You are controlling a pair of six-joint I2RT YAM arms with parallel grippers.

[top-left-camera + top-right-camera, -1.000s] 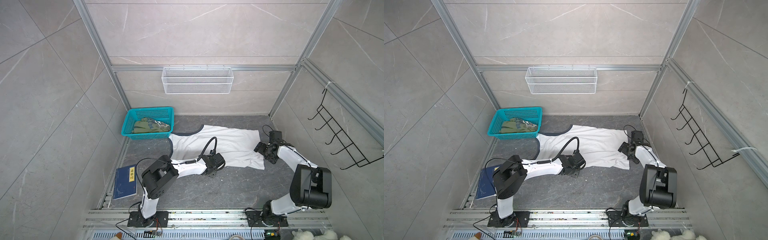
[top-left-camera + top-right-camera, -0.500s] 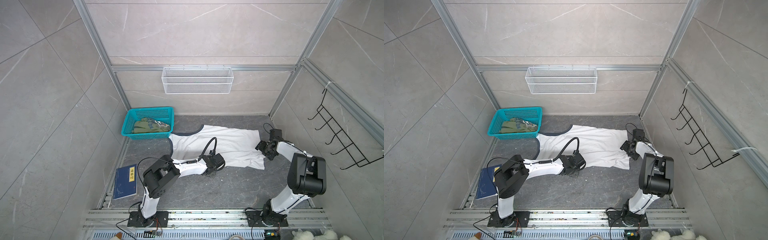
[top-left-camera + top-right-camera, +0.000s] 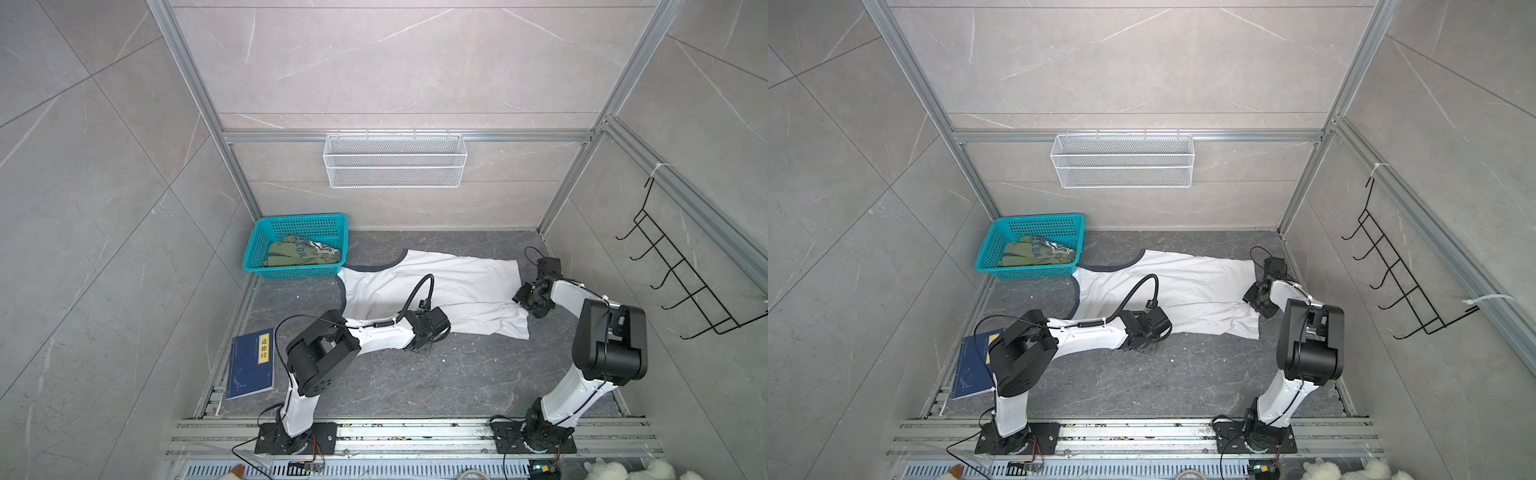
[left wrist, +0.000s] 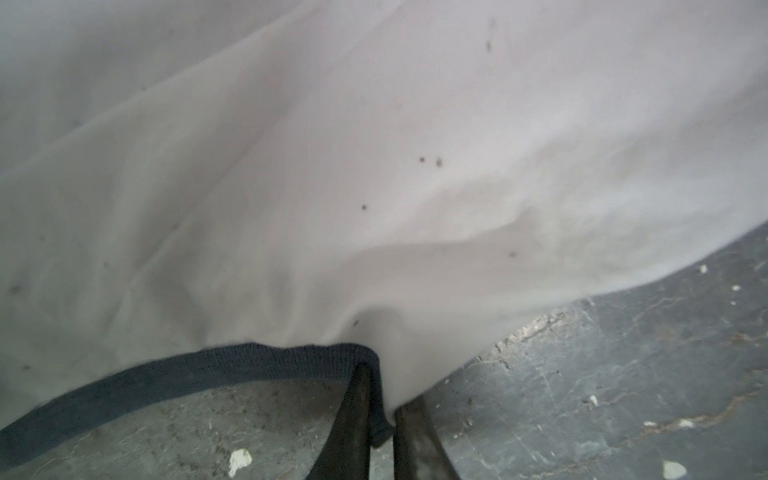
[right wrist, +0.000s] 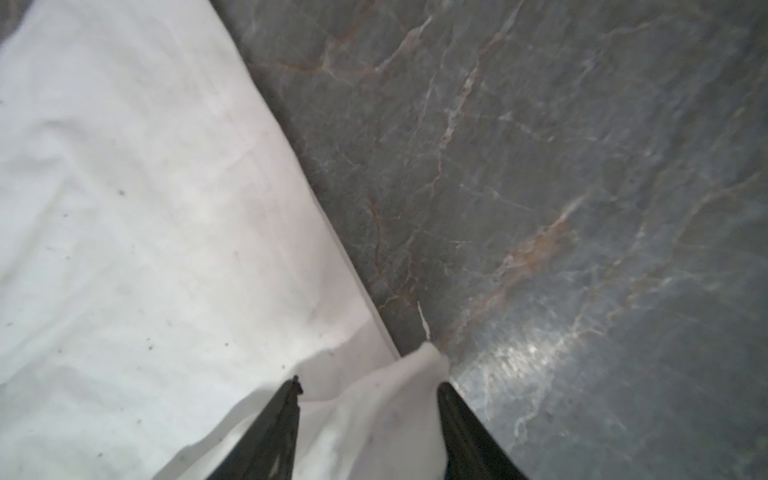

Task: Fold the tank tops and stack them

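The white tank top (image 3: 457,286) lies spread toward the table's (image 3: 457,382) far edge. Our left gripper (image 4: 384,386) is pinched on its navy trim (image 4: 166,374). Our right gripper (image 5: 369,382) straddles a raised fold partway along the hem, jaws apart. We should close it firmly, then lift both evenly.

Teal basket (image 3: 295,272), blue book (image 3: 249,365), wire shelf (image 3: 395,166), hook rack (image 3: 681,266)

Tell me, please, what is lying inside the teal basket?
A crumpled olive green top with a printed badge lies in the basket. Whatever may be beneath it is covered.
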